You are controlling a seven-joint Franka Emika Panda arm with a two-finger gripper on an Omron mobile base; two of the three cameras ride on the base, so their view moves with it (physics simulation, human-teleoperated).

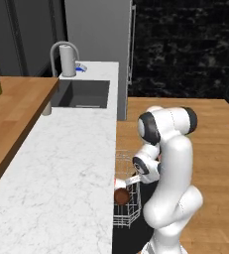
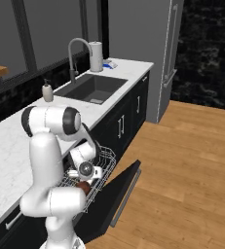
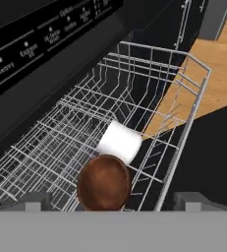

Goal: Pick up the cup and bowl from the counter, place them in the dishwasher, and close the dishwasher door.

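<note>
From the left base view, the white arm is nearest, bent down beside the table (image 1: 61, 163), a long marble slab with nothing of the task left on it. The end effector (image 1: 128, 181) is lowered over the white wire rack (image 1: 128, 206) of the dishwasher (image 1: 131, 233), with the bowl (image 1: 121, 196) just beneath it.

From the right base view, the arm again stands closest. The dishwasher door (image 2: 119, 194) is seen folded down, its free edge jutting over the wooden floor (image 2: 182, 170). The rack is drawn out above it, and open floor is left to the right for a swing round to the door's edge.

In the hand view, the bowl (image 3: 104, 182) lies nearest, mouth facing the camera, resting against the rack wires, with the cup (image 3: 120, 141) on its side touching it just behind. The fingers are spread, and they appear apart from the bowl. Both pieces are judged light, hard, smooth and liable to roll; nothing more need be grasped. The door is judged stiff and best pushed up from under its outer edge, once the rack is slid in past the rim.
</note>
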